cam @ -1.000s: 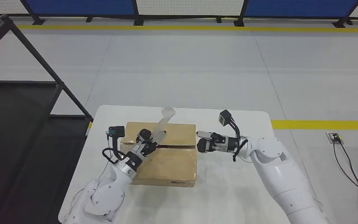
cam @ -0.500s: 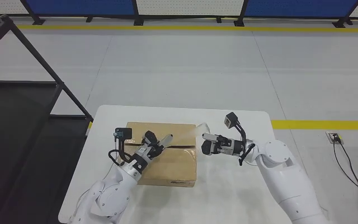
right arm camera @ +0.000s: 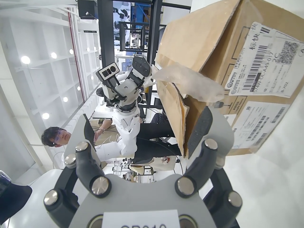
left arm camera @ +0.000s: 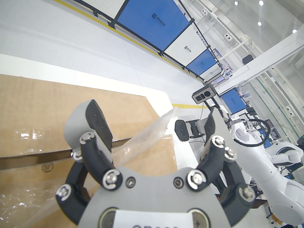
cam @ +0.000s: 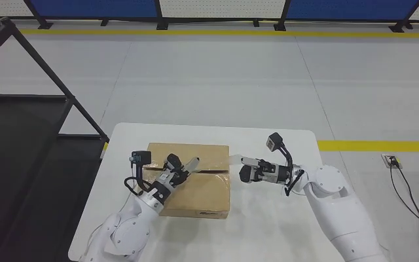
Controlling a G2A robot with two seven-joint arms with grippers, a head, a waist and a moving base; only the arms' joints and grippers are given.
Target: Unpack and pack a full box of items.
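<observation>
Brown cardboard box (cam: 206, 191), flaps shut, tape strip (left arm camera: 147, 132) loose.

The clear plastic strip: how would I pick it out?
On the white table sits one brown cardboard box. From its top seam runs the clear plastic strip, its loose end sticking past the box edge; it alone is crinkled and see-through.

White glossy arm shells (cam: 334, 196); black cables (cam: 285, 171) looped behind left pincer (left arm camera: 154, 119) and right pincer (right arm camera: 146, 124); grey plates (left arm camera: 152, 191), silver screws (left arm camera: 111, 178), black links (left arm camera: 95, 153), dark pads (left arm camera: 98, 122).

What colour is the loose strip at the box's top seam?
Clear, whitish-translucent strip; best seen in the right wrist view against the brown box.
</observation>
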